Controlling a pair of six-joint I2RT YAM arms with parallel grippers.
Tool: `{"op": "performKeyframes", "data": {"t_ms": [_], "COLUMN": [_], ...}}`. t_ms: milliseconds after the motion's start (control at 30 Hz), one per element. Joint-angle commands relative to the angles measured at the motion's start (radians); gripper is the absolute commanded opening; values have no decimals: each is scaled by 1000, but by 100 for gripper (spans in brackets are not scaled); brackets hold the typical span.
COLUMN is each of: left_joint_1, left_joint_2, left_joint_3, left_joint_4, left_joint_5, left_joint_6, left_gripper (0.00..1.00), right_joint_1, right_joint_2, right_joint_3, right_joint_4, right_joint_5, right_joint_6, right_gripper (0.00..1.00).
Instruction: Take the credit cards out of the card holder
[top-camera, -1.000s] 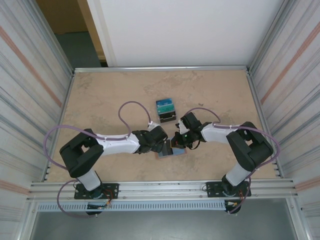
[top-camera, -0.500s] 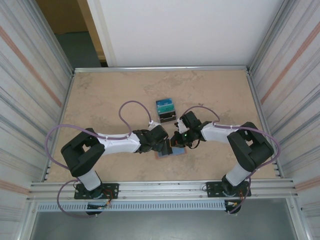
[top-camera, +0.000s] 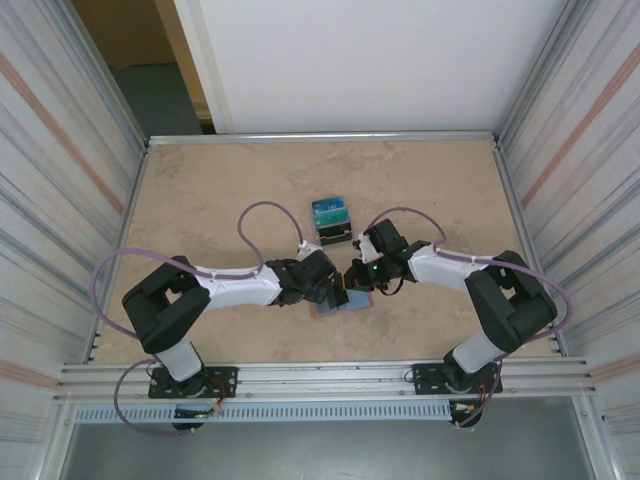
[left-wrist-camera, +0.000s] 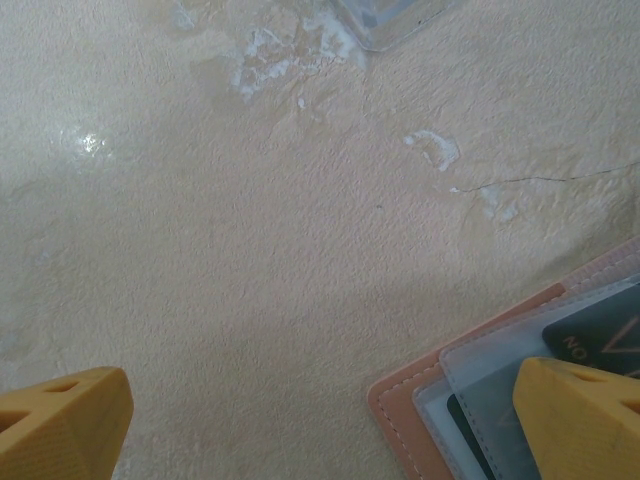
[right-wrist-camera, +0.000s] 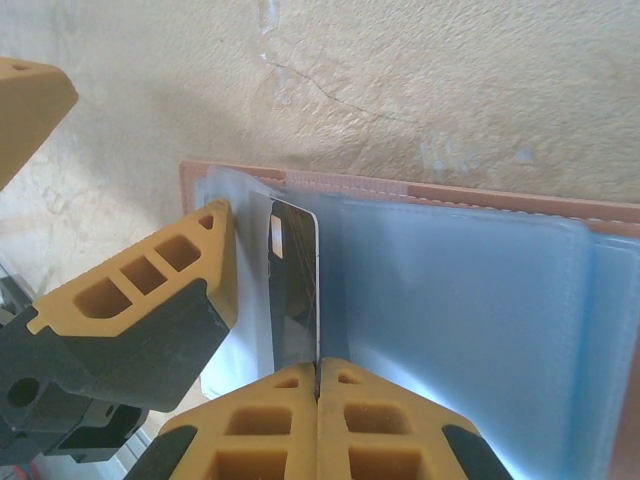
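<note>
- The card holder (top-camera: 345, 303) is found open on the table (top-camera: 200, 200).
- One dark credit card (right-wrist-camera: 295, 285) is pinched by the closed right gripper (right-wrist-camera: 318, 372) and judged partly withdrawn.
- The left gripper (left-wrist-camera: 320, 425) is spread wide, empty; further cards are left pocketed.

- Beige, stone-patterned tabletop (top-camera: 220, 190), with pale scuffs and a thin crack.
- Dark tiered stand (top-camera: 332, 222), just above the frame's centre.
- Striped, curtain-like walls (top-camera: 60, 180) left and right.
- White panel (top-camera: 380, 60) at the top.
- Aluminium rail (top-camera: 330, 378) along the bottom.
</note>
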Motion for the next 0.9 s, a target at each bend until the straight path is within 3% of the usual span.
{"op": "performKeyframes", "data": {"t_ms": [0, 433, 867], "left_joint_1": [12, -40, -42], "left_joint_2": [28, -9, 75], "left_joint_3": [-15, -5, 38], "left_joint_4": [-45, 34, -6], "left_joint_5": [-7, -3, -3], "left_joint_6": [3, 124, 119], "left_gripper": [99, 99, 99], "right_joint_1": [-20, -61, -102], "right_joint_2": [-27, -24, -70], "right_joint_3": [-25, -49, -142], "right_joint_4": [-41, -28, 111], "right_joint_5": [19, -14, -129], "right_joint_6": [-32, -34, 46], "right_gripper": [0, 0, 0]}}
